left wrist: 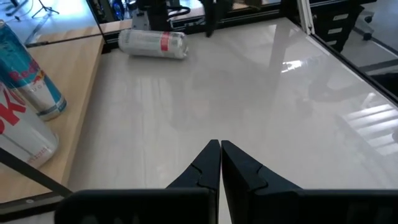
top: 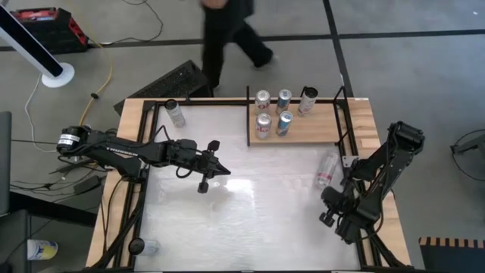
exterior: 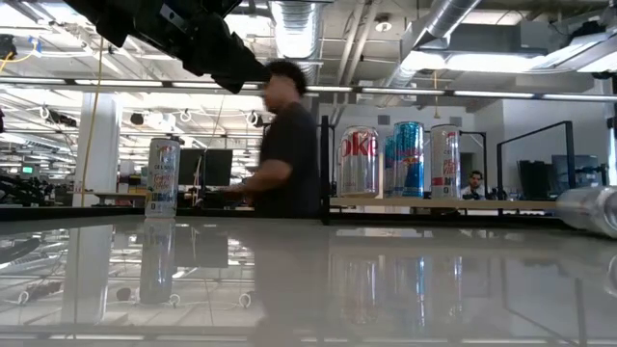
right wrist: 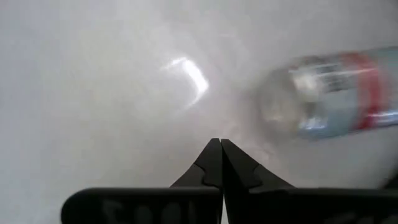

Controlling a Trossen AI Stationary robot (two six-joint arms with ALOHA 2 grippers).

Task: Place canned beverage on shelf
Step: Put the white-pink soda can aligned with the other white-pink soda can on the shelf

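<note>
Three cans are off the shelf (top: 303, 133) in the high view: one upright near the table's far left corner (top: 175, 112), another upright at the near left corner, one lying on its side (top: 326, 171) on the white tabletop (top: 242, 220) just below the shelf's right end. Five cans already stand on the board. The left gripper (top: 217, 168) hangs over mid-table, fingers pinched together and holding nothing. The right gripper (top: 330, 214) is tucked low on the right, near the lying can, and this view does not settle its jaws. A person walks past beyond the table.

From the low view, the far standing can (exterior: 163, 177) is tall and slim, and three shelf cans (exterior: 400, 160) show raised on the board; the lying can (exterior: 586, 210) shows end-on at the right edge. That height and slimness the overhead picture hides.

The left wrist view shows the fingers closed tip to tip on nothing, the lying can (left wrist: 153, 43) far across the white top, and two shelf cans beside the camera.

The right wrist view has its fingers likewise shut and empty, with the lying can (right wrist: 336, 93) close and blurred.

Judging by look, such a can is light, thin-walled and smooth, so it could roll, slip or dent. I would take it across mid-body, jaws square to its axis, with moderate squeeze, then stand it upright.
</note>
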